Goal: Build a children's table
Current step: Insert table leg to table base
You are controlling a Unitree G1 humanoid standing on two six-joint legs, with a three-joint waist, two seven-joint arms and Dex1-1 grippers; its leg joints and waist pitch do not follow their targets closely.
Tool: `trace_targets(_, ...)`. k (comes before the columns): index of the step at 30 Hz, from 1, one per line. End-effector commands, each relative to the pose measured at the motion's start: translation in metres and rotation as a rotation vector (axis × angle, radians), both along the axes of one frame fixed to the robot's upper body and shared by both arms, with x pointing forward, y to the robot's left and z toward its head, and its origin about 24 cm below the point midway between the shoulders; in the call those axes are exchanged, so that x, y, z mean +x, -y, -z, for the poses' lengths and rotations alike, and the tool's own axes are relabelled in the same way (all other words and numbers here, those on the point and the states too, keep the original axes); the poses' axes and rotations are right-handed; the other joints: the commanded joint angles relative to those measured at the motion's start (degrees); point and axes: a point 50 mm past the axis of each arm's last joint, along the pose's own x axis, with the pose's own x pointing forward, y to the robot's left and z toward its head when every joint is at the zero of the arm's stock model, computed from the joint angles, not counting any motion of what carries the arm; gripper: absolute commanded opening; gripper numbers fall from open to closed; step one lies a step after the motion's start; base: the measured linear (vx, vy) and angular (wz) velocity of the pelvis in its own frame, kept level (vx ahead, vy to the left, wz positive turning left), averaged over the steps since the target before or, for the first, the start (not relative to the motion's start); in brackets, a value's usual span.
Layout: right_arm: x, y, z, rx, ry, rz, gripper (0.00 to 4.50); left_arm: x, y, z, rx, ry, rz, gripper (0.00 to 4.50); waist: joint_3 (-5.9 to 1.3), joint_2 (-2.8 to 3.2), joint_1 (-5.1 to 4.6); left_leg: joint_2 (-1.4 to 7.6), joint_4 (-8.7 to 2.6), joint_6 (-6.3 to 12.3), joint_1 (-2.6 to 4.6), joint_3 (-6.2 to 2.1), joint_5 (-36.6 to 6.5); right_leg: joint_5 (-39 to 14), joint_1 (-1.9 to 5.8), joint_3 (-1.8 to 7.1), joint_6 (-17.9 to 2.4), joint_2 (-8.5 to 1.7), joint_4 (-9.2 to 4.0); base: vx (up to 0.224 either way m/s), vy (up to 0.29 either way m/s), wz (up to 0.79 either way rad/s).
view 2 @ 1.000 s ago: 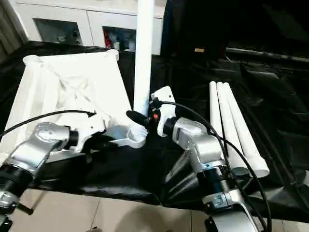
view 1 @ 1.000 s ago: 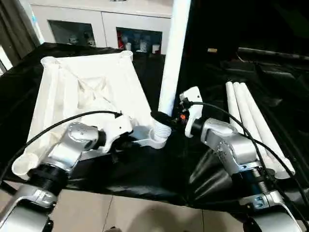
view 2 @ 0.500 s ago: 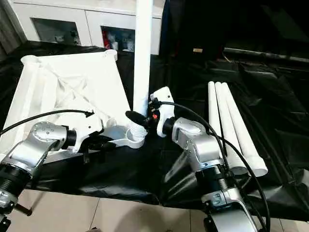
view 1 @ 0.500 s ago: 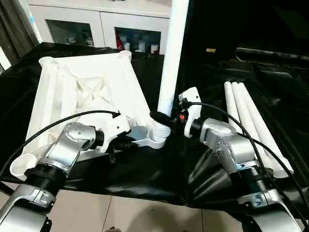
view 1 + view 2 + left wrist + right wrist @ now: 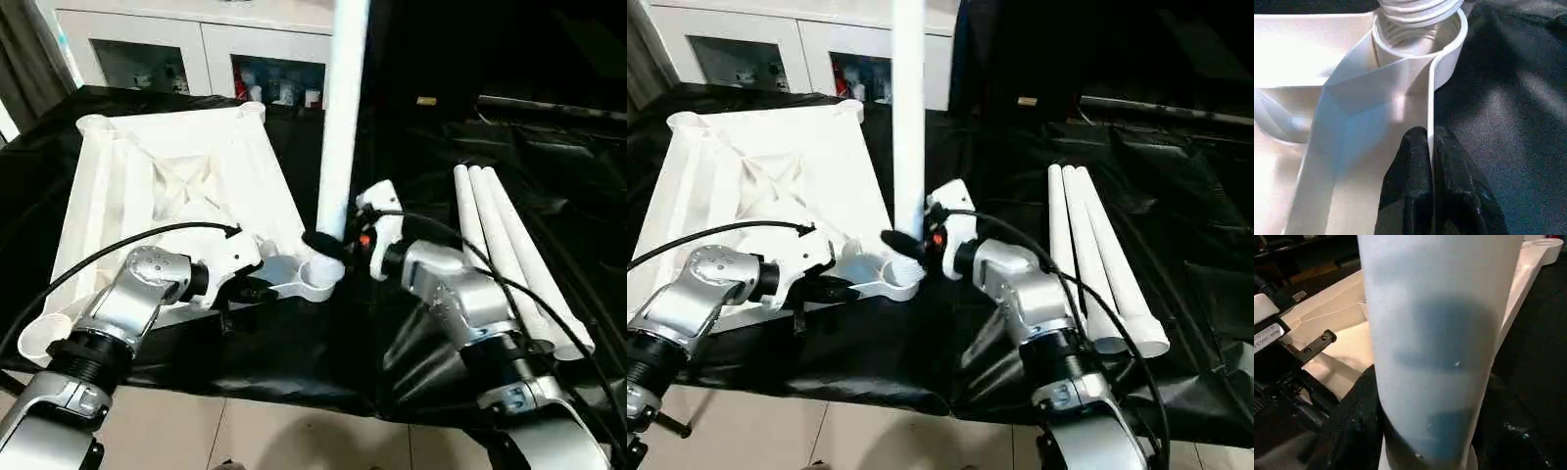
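A black sheet point(image 5: 294, 352) covers the work surface; beyond it stands a white cabinet point(image 5: 211, 44) with glass doors; below, beige floor tiles point(image 5: 294, 436).

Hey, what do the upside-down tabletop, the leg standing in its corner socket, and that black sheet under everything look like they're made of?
Tabletop: apparently moulded white plastic, matte to slightly glossy; thin walls and ribbed underside suggest it.
Standing leg: smooth white tube, likely plastic too; its ridged, threaded-looking end sits in the socket.
Black sheet: looks like thin plastic film, since it wrinkles and glints; could be coated fabric.
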Motion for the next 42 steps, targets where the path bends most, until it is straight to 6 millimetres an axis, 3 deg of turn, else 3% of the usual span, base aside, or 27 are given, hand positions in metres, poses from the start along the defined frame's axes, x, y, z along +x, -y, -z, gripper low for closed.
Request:
trace_targets(1, 0.003, -0.002, -0.002, -0.010, 0.004, -0.005, 1.91, -0.001, 0.002, 0.000, -0.024, -0.008, -0.003, 0.00, -4.26, 0.38, 0.10, 2.56, -4.03, 0.61, -0.12, -0.41, -2.75, -5.50, 3.79, 3.43, -11.86, -5.13, -3.53, 0.000, 0.000, 0.00)
trace_targets(7, 0.005, -0.011, -0.003, -0.007, -0.003, -0.023, 1.91, 0.001, 0.003, -0.001, -0.026, -0.004, -0.009, 0.00, -4.28, 0.40, 0.11, 2.63, -4.02, 0.81, -0.06, -0.38, -2.33, -4.69, 3.70, 3.43, -12.28, -5.16, -3.43, 0.000, 0.000, 0.00)
trace_targets(10, 0.005, -0.013, -0.005, -0.018, -0.001, -0.051, 1.91, 0.003, 0.002, -0.001, -0.017, 0.007, -0.017, 0.00, -4.20, 0.07, 0.16, 2.61, -4.07, 0.86, -0.09, -0.38, -2.46, -5.82, 3.79, 3.43, -11.79, -5.21, -3.49, 0.000, 0.000, 0.00)
trace_targets(24, 0.008, -0.008, 0.002, -0.046, -0.028, -0.043, 1.91, 0.003, 0.002, -0.001, -0.009, 0.011, -0.009, 0.00, -4.18, -0.08, 0.12, 2.63, -4.07, 0.92, -0.14, -0.33, -2.34, -6.57, 3.69, 3.45, -11.41, -5.22, -3.56, 0.000, 0.000, 0.00)
trace_targets(29, 0.008, -0.002, 0.012, -0.020, -0.062, 0.004, 1.91, 0.003, 0.002, -0.001, -0.010, 0.011, -0.008, 0.00, -4.15, 0.09, 0.07, 2.63, -4.09, 0.77, -0.11, -0.34, -2.96, -7.32, 3.65, 3.48, -11.32, -5.24, -3.69, 0.000, 0.000, 0.00)
trace_targets(35, 0.007, 0.009, 0.027, 0.022, -0.107, 0.092, 1.91, 0.006, 0.004, -0.002, -0.015, 0.020, -0.011, 0.00, -4.20, 0.76, -0.01, 2.63, -4.06, 0.32, 0.08, -0.35, -3.81, -6.55, 3.59, 3.48, -11.97, -5.14, -3.73, 0.000, 0.000, 0.00)
trace_targets(37, 0.006, 0.010, 0.029, 0.034, -0.113, 0.100, 1.91, 0.007, 0.004, -0.002, -0.016, 0.022, -0.012, 0.00, -4.26, 0.67, 0.08, 2.65, -4.08, 0.30, 0.08, -0.36, -4.07, -6.59, 3.71, 3.51, -12.00, -5.17, -3.75, 0.000, 0.000, 0.00)
trace_targets(39, 0.003, 0.011, 0.032, 0.063, -0.117, 0.111, 1.91, 0.008, 0.005, -0.003, -0.018, 0.032, -0.020, 0.00, -4.26, 1.19, 0.12, 2.68, -4.12, 0.04, 0.15, -0.43, -4.55, -6.43, 3.62, 3.43, -12.16, -5.14, -3.78, 0.000, 0.000, 0.00)
trace_targets(42, 0.000, 0.012, 0.036, 0.096, -0.119, 0.124, 1.91, 0.011, 0.005, -0.004, -0.019, 0.043, -0.031, 0.00, -4.30, 1.19, 0.11, 2.62, -4.14, 0.04, 0.06, -0.49, -5.17, -6.58, 3.75, 3.43, -12.24, -5.15, -3.82, 0.000, 0.000, 0.00)
